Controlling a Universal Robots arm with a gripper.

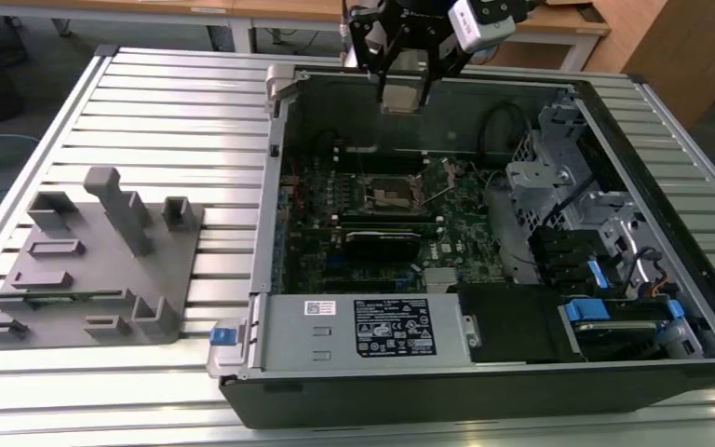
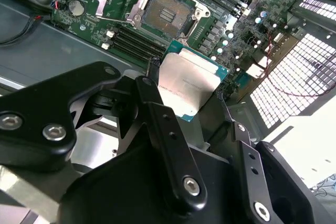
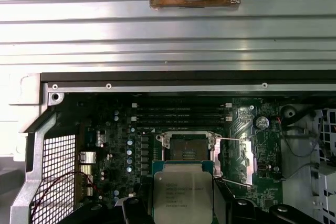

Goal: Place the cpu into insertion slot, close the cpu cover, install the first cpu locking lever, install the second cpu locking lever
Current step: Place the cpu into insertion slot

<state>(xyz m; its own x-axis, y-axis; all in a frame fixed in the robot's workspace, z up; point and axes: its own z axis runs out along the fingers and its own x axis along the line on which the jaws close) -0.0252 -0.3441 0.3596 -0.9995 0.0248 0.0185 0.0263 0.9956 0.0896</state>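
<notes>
Gripper [image 1: 402, 97]: at the top centre of the exterior view, above the far wall of the open computer case [image 1: 263, 200]; its fingers [image 2: 157, 111] are clamped on the cpu.
Cpu [image 2: 188, 83]: gripped by two opposite edges between the black fingers, its silver top showing in both wrist views.
Insertion slot [image 1: 395, 191]: mid-frame in the exterior view on the green motherboard [image 1: 464, 223], lower in the frame than the gripper; its pale centre is uncovered.
Cpu to slot: well apart, not touching.
</notes>
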